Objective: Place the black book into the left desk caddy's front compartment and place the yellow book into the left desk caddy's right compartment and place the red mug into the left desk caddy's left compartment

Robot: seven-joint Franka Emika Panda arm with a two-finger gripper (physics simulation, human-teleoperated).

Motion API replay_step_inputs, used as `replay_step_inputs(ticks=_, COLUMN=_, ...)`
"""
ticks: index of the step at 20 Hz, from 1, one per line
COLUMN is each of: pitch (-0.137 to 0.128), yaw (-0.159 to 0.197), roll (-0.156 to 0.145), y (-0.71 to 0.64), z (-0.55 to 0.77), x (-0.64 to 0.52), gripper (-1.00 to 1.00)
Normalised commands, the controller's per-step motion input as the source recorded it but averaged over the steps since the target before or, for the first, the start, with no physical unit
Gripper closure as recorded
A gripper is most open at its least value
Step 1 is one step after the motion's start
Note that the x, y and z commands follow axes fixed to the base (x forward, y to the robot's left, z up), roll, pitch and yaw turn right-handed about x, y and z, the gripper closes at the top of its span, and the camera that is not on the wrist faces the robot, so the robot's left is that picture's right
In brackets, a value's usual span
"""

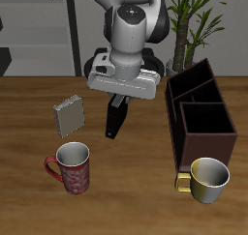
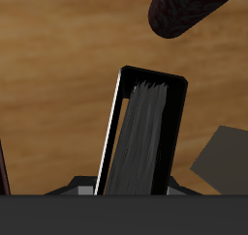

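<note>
Open tabletop [image 1: 136,176] is lying between the red mug [image 1: 70,168] and the left desk caddy [image 1: 199,113]. A cream-yellow mug [image 1: 205,179] is crowding the caddy's front; a plant [image 1: 194,21] is rising behind it.

Desk [image 1: 136,205], wood. Gripper [image 1: 118,102] above centre, jaws closed on the black book [image 1: 115,119], hanging upright. Yellow book [image 1: 70,114] standing behind red mug [image 1: 73,168]. Left desk caddy [image 1: 199,113] beside cream-yellow mug [image 1: 207,180]. Plant [image 1: 199,16] behind.

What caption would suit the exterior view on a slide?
End effector holds the black book above the table, between the yellow book and left desk caddy.
</note>
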Motion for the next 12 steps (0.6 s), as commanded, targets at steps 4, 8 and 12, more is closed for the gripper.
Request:
replay_step_inputs(ticks=4, pitch=-0.089, yaw=0.048, roll=0.087, y=0.7, z=0.42, x=-0.66, gripper=1.0)
replay_step_inputs(ticks=8, pitch=-0.041, yaw=0.039, roll=0.061, y=0.62, z=0.24, x=-0.46, gripper=1.0)
replay_step_inputs(ticks=12, pitch=-0.063, yaw=0.094, roll=0.01, y=0.48, z=0.19, x=-0.41, gripper=1.0)
